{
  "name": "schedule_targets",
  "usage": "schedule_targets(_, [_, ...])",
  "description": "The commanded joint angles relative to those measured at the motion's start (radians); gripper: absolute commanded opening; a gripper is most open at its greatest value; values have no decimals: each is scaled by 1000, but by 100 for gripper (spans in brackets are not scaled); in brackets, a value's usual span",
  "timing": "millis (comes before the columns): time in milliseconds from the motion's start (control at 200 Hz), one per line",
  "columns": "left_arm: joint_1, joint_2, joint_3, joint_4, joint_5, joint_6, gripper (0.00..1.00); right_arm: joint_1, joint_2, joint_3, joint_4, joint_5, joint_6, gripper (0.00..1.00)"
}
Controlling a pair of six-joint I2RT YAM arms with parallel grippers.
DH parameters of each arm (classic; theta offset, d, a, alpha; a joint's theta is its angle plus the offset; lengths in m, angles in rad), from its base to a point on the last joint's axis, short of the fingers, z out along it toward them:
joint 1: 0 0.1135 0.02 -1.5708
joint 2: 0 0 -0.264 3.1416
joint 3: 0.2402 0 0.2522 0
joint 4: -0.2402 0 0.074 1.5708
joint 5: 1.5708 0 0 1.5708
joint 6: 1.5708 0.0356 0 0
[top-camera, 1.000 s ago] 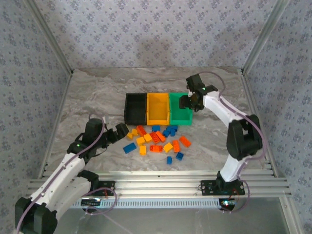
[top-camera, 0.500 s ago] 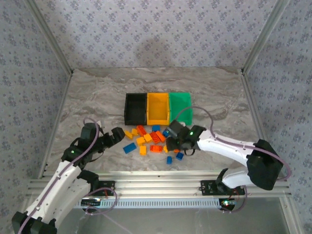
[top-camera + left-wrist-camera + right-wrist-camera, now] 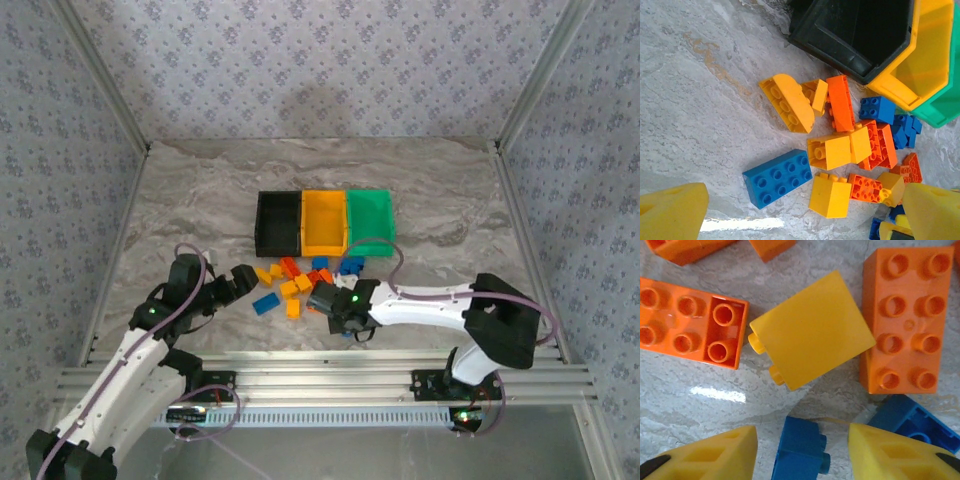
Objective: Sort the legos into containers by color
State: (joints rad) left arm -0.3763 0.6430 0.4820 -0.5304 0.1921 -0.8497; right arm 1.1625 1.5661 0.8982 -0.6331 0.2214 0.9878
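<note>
Swung down from the green bin [image 3: 371, 215], the right gripper [image 3: 802, 452] now hovers low over the near edge of the legos [image 3: 300, 285]. Its jaws are spread, with a small blue brick [image 3: 801, 447] lying on its side squarely between them, studs toward one fingertip. The left gripper [image 3: 243, 277], also spread, sits farther off, left of the pile.

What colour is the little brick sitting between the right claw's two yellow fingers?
Blue. The brick shows best in the right wrist view.
</note>
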Motion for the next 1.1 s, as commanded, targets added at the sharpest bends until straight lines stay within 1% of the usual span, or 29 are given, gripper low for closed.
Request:
schedule_targets(0, [-7,-11,-1,-2,20,11,100,7,24,28,-52,26,58,49])
schedule_targets(160, [-7,-14,-5,-3,20,12,100,5,40,30,-66,13,56,39])
schedule_targets(335, [-7,-19,3,-9,15,3,100,6,25,30,-56,13,42,23])
schedule_targets(490, [-6,-19,2,7,21,-6,100,5,-44,23,-51,20,20,10])
schedule_targets(610, [-7,-16,11,18,32,-7,100,-40,-119,68,-81,43,-56,6])
schedule_targets(670, [-7,-17,13,16,21,-12,100,-97,-155,100,-95,59,-116,6])
schedule_targets(725, [-7,-22,13,8,5,-20,100,-169,-180,135,-101,63,-171,6])
schedule_targets(859, [-6,-54,7,1,-25,-39,100,-403,-182,200,-21,9,-281,8])
schedule_targets(979, [-7,-35,35,-49,-54,-30,100,-565,-87,285,28,-35,-339,8])
schedule_targets(989, [-7,-30,37,-52,-56,-29,100,-578,-77,313,27,-39,-342,8])
schedule_targets(1024, [-6,-12,44,-57,-54,-21,100,-615,-37,352,58,-61,-349,9])
schedule_targets(1099, [-6,31,53,-59,-44,-8,99,-673,59,430,60,-93,-350,9])
